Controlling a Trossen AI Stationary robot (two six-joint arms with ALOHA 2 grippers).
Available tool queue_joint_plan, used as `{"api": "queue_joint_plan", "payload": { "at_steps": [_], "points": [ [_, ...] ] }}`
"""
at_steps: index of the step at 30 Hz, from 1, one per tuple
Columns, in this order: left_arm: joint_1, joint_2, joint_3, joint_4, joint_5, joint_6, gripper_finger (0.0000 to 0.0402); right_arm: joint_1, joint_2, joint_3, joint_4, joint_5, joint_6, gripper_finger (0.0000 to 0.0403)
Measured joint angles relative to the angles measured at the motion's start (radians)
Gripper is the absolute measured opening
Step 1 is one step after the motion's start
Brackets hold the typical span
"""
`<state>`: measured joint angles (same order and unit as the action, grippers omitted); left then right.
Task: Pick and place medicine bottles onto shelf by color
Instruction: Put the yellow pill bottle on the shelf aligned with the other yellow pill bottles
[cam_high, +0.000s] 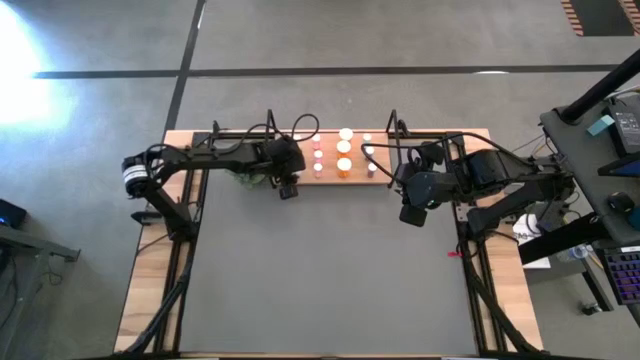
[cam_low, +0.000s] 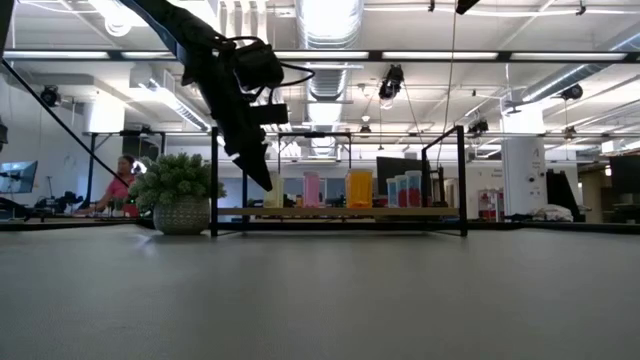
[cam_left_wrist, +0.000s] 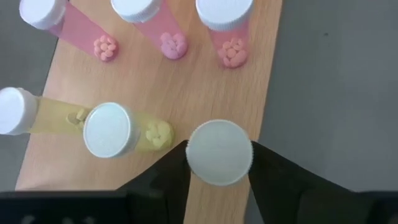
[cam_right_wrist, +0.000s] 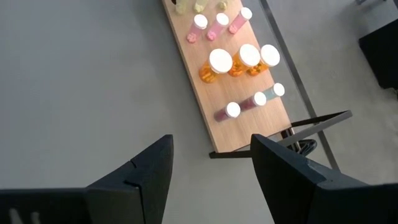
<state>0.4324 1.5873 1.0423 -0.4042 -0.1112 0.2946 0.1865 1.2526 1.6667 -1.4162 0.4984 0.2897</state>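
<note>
**Left gripper around a white-capped bottle at the shelf's edge**

No brand, label or writing can be read on any bottle. The left gripper (cam_left_wrist: 219, 163) has its fingers either side of a white-capped bottle (cam_left_wrist: 219, 152) at the shelf (cam_left_wrist: 186, 87) edge; whether they clamp it, I cannot tell. Just beyond stand yellow bottles (cam_left_wrist: 111, 129), farther on pink bottles (cam_left_wrist: 224, 12). The right gripper (cam_right_wrist: 211, 168) hangs apart over the grey mat (cam_right_wrist: 81, 81), orange bottles (cam_right_wrist: 220, 62) well ahead. The potted plant (cam_low: 180, 190) sits beside the shelf; an open workshop lies behind.

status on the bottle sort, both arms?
Left gripper over the shelf, fingers either side of a white-capped bottle beside the yellow bottles. Right gripper open, empty, above the mat. Nothing in the way.
</note>
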Motion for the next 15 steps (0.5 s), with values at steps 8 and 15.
{"api": "queue_joint_plan", "payload": {
  "at_steps": [8,15],
  "points": [
    [0.0,0.0,0.006,0.002,-0.02,-0.001,0.0165,0.0,0.0,0.0,0.0,0.0,-0.001,0.0206],
    [0.002,-0.012,0.027,-0.003,-0.04,0.0,0.0167,0.0,0.0,0.0,0.0,0.0,-0.001,0.0206]
  ]
}}
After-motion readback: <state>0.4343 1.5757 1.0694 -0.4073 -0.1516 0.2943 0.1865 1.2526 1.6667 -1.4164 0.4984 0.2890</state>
